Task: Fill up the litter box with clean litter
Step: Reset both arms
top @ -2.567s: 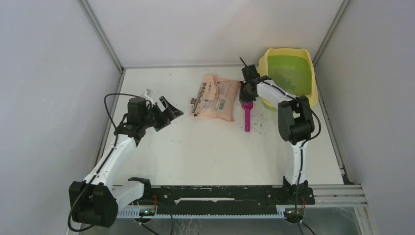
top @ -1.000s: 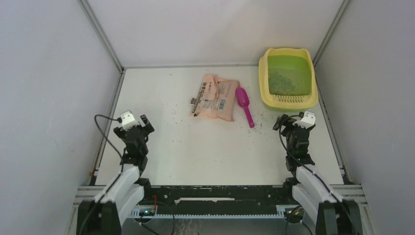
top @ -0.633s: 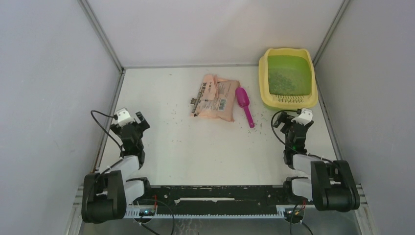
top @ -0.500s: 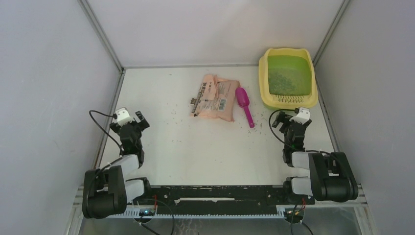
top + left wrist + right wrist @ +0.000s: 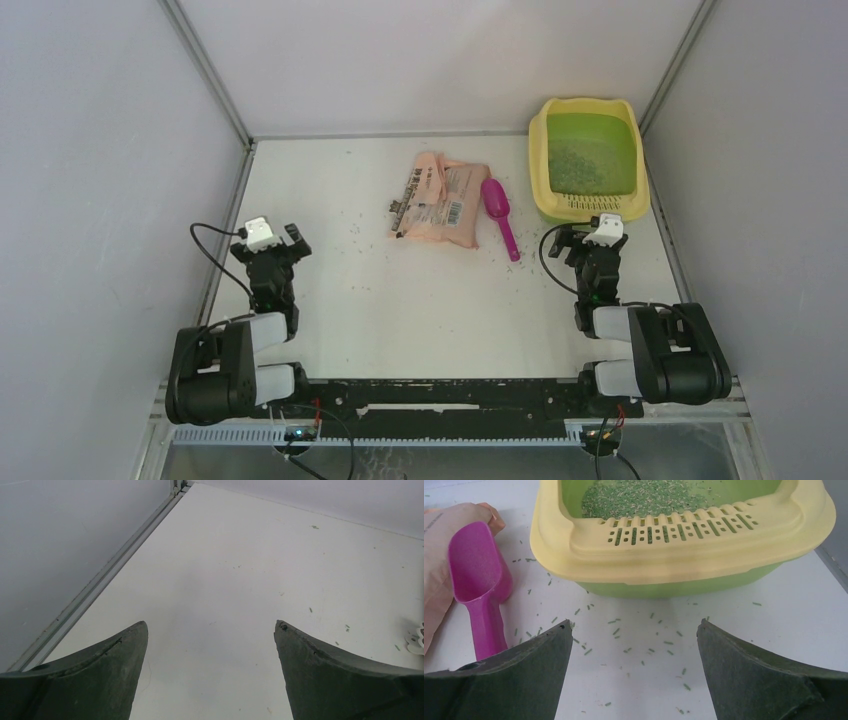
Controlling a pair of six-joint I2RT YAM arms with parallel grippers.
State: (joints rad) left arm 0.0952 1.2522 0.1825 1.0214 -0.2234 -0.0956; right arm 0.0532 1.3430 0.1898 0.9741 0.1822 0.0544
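Though showing tiny grey-green litter granules (image 5: 644, 497) in the yellow-rimmed green plastic litter box (image 5: 592, 206), upper right, likely needs more; left claw (image 5: 210, 625), right claw (image 5: 633, 622) apart, empty.

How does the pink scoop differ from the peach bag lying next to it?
The scoop is bright magenta plain plastic; the bag is pale peach with print and a barcode. The scoop is slim; the bag is broader and crumpled. The scoop lies nearer the litter box than the bag. Both lie on the table, side by side.
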